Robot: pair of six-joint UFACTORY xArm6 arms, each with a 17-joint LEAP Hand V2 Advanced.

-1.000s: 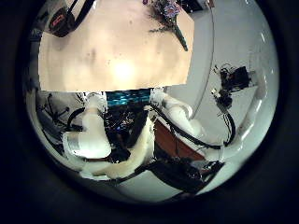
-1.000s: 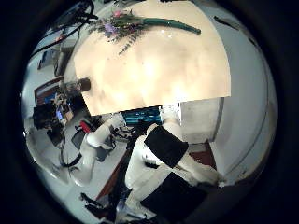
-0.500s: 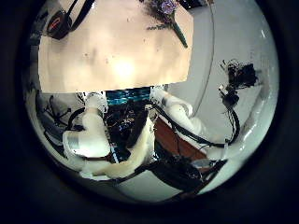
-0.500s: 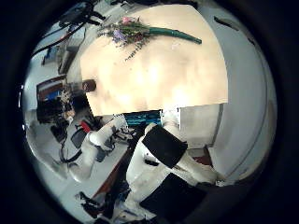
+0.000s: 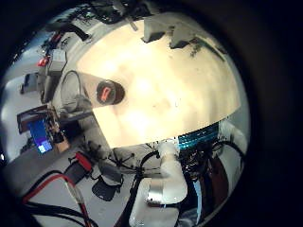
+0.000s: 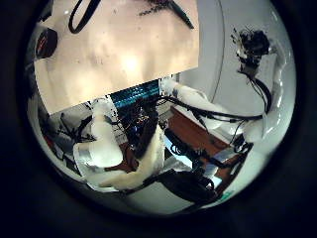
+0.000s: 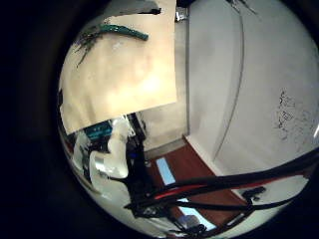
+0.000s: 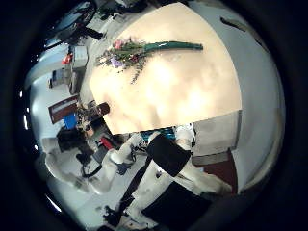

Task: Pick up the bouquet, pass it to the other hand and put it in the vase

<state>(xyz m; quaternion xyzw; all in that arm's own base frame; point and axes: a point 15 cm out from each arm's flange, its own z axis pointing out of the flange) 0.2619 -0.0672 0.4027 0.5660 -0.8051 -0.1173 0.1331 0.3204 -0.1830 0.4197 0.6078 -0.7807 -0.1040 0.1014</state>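
Observation:
The bouquet [image 8: 144, 50] lies flat on the table [image 8: 183, 91], flowers at one end and a long stem [image 8: 183, 45] at the other. It is some way off from the right palm and nothing touches it. It also shows near a table corner as the bouquet [image 7: 115, 33], and at the very rim as the bouquet [image 6: 163, 8]. The vase [image 5: 107, 93], dark and round, stands upright by a table edge, far from the flowers; the vase [image 8: 96, 109] shows here too. My right hand [image 8: 171, 154] and left hand [image 6: 149, 159] hover above the table, empty, fingers not curled.
The table's front edge [image 6: 139, 84] runs across the left palm views, with both arm bases [image 6: 99, 149] below it. The small pale things [image 5: 180, 38] seen at the table's far edge are my left hand's fingertips. Equipment clutter [image 5: 43, 132] stands off the table beside the vase.
Both palm cameras have shifted. The bouquet now shows fuller in the right thumb side view and has slid to the rim of the left one. It lies unmoved on the table.

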